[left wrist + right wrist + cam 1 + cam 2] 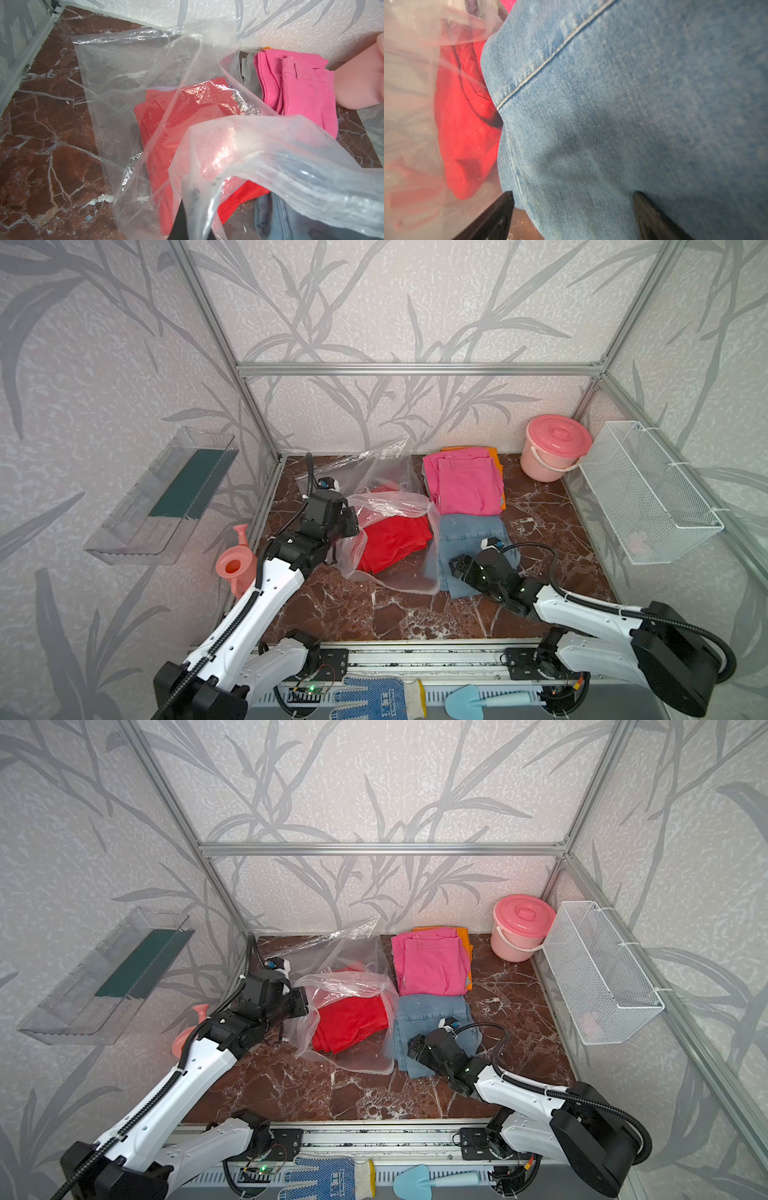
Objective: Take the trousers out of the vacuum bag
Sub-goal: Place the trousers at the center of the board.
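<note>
The clear crinkly vacuum bag (376, 477) lies at the middle left of the marble floor with the red trousers (395, 543) inside it. A lilac sliver (162, 89) shows behind the red pair. My left gripper (353, 526) is shut on the bag's near edge (207, 166) and holds the mouth lifted. Outside the bag lie the blue denim trousers (469, 531), with the hot pink pair (465, 483) behind them on top of the orange pair (494, 456) and the grey pair (249, 72). My right gripper (572, 195) stands open just over the denim's near left edge.
A lidded pink bucket (557, 448) stands in the back right corner beside a white mesh basket (648, 493) on the right wall. A clear tray (166, 493) hangs on the left wall above a pink watering can (237, 564). A dotted glove (374, 697) and a blue trowel (465, 699) lie on the front rail.
</note>
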Robot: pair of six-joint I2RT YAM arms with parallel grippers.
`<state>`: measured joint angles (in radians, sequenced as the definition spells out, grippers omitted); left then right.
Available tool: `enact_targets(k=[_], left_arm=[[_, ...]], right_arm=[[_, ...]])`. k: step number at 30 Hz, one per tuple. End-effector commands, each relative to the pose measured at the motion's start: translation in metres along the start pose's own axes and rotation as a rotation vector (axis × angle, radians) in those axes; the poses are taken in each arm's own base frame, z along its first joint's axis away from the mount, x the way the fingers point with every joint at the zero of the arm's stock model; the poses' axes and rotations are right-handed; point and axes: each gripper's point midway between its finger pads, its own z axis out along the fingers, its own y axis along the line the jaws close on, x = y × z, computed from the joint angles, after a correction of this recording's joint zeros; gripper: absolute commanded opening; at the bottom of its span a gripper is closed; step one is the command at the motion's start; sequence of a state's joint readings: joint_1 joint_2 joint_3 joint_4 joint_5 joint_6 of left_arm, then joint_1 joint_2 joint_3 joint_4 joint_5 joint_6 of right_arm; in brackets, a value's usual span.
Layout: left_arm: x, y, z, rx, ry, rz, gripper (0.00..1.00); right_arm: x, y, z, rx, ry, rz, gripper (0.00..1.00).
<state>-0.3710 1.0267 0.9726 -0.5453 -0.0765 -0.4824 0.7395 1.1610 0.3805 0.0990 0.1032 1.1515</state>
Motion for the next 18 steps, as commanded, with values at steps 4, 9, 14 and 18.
enact_targets(k=[4,9,14,18], left_arm=[[0.012,-0.013,-0.009,0.102,0.047,-0.021,0.00],[0.017,-0.022,-0.012,0.158,0.069,-0.018,0.00],[0.020,-0.024,-0.014,0.174,0.079,-0.013,0.00],[0.021,-0.025,-0.016,0.179,0.082,-0.012,0.00]], right_arm=[[-0.012,-0.004,-0.030,0.093,-0.006,-0.074,0.89],[-0.033,0.038,-0.069,-0.021,-0.075,-0.103,0.88],[-0.036,0.095,-0.112,-0.139,-0.139,-0.227,0.87],[-0.020,0.140,-0.129,-0.226,-0.143,-0.313,0.87]])
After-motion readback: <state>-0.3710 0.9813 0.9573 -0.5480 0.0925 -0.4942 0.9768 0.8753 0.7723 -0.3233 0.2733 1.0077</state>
